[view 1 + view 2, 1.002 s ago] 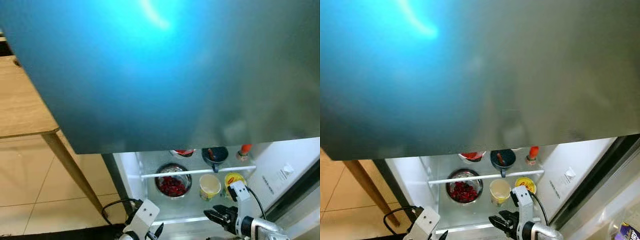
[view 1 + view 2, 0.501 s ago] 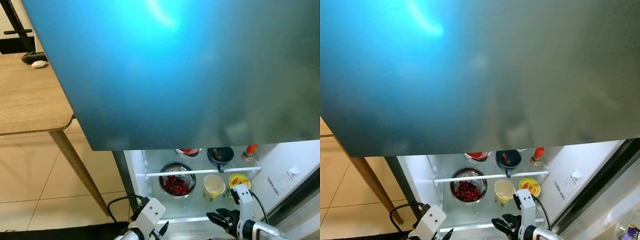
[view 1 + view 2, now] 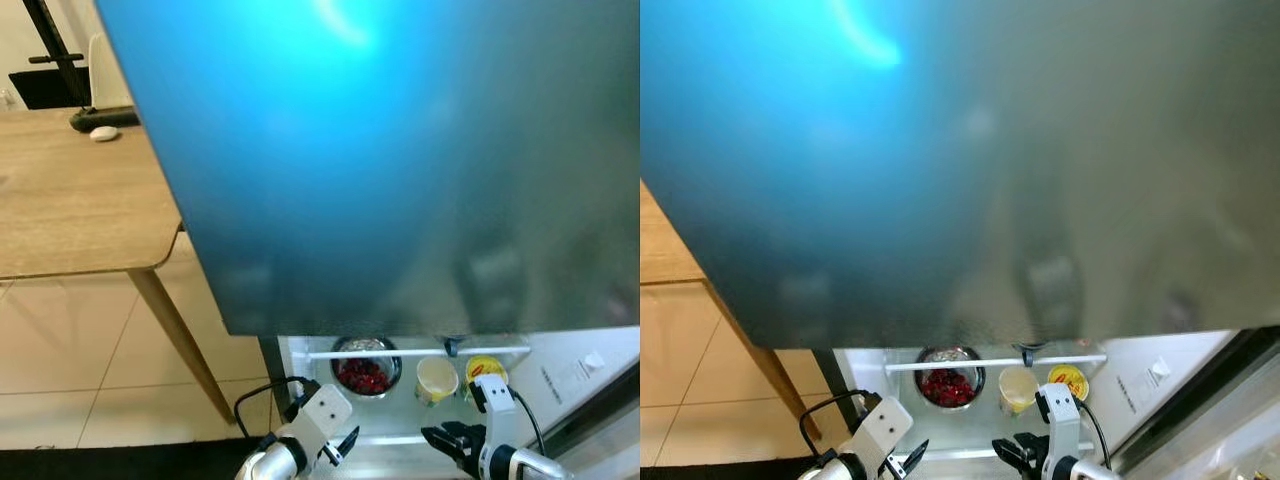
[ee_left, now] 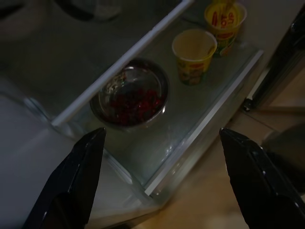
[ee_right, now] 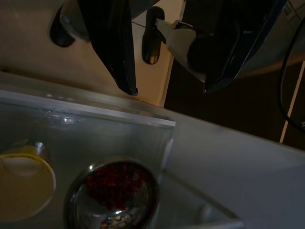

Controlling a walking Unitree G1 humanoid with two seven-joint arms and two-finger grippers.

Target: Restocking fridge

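Both empty: left gripper spread wide, right gripper parted, low before the round steel bowl of red berries. Beside bowl, open yellow paper cup. Best approached slowly, clear of white shelf rail.

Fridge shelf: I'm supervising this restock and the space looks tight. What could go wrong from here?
1. The metal bowl of red food sits uncovered near the shelf edge; a careless reach by the left claw, open above it, could tip or spill it.
2. The yellow cup and tub stand close together, so nudging one may topple the other.
3. The blue door blocks much of the head views, hiding the upper shelves.
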